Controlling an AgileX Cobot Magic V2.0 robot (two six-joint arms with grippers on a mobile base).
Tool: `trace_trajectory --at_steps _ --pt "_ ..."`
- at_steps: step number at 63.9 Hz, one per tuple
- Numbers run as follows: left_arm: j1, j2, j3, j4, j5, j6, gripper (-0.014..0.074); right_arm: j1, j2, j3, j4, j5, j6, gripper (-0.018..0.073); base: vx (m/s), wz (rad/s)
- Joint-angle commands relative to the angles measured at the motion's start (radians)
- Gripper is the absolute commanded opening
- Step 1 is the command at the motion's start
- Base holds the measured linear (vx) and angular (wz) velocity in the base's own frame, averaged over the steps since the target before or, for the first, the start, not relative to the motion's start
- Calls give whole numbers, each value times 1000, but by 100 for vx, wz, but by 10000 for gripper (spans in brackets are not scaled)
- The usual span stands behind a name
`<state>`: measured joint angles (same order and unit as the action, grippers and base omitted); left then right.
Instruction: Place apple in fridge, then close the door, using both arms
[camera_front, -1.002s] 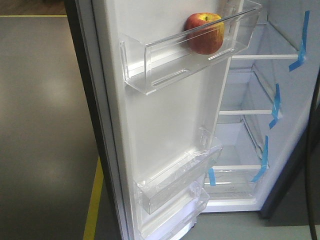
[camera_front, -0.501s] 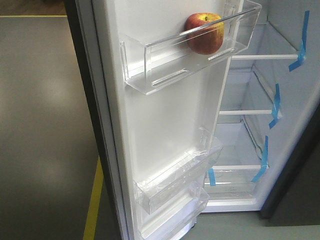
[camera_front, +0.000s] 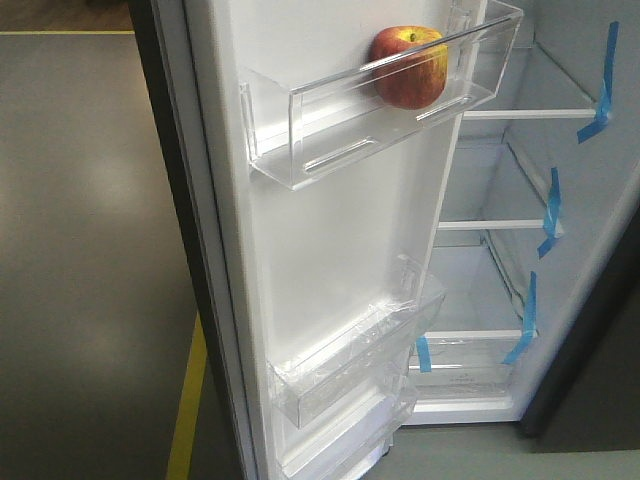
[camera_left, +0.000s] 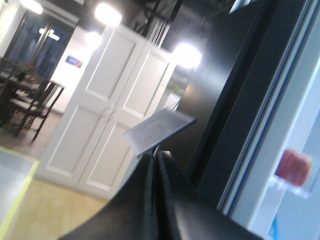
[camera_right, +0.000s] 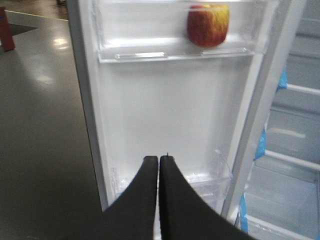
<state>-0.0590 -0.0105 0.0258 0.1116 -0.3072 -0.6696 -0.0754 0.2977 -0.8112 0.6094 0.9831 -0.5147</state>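
The single apple (camera_front: 410, 67), round and red with a yellow patch, sits in the top bin (camera_front: 300, 150) of the open door (camera_front: 330, 250), at the bin's end nearest the fridge (camera_front: 575, 170) cavity. The right jaws are pressed together on nothing and point at the door's smooth white inner face, with the apple above and to their right. The left jaws, likewise closed and empty, are well apart from it. The door carries three clear plastic bins. Inside are three white shelves (camera_front: 500, 225) and four blue tape strips (camera_front: 603, 85).
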Motion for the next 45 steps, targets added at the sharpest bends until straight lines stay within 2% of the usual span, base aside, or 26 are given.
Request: trace_trajectory --at_steps 1,7,11,15,22,29,37,42,45 --pt "1 -6 21 -19 -142 -18 -6 -3 -35 15 -56 -81 101 -5 0 0" --pt "1 -6 21 -37 -230 -47 -6 -3 -89 38 -107 -90 156 -5 0 0" --pt "1 -6 21 -61 -303 -153 -6 -3 -121 48 -153 -97 197 -5 0 0" --pt "1 -6 21 -98 -364 -313 -6 -3 -152 61 -201 -109 239 -5 0 0" --pt "1 -6 21 -144 -405 -665 -6 -3 -202 93 -254 -133 290 -5 0 0" --pt "1 -6 18 -141 -405 -904 -6 -3 -205 120 -245 -133 292 -3 0 0" --pt "1 -6 -27 -141 -399 -995 -6 -3 -205 123 -243 -172 292 -3 0 0" --pt "1 8 -110 -141 -367 -980 -6 -3 -205 123 -231 -219 293 -3 0 0" --pt "1 34 -182 -139 -331 -941 -6 -3 -205 123 -226 -244 293 -3 0 0"
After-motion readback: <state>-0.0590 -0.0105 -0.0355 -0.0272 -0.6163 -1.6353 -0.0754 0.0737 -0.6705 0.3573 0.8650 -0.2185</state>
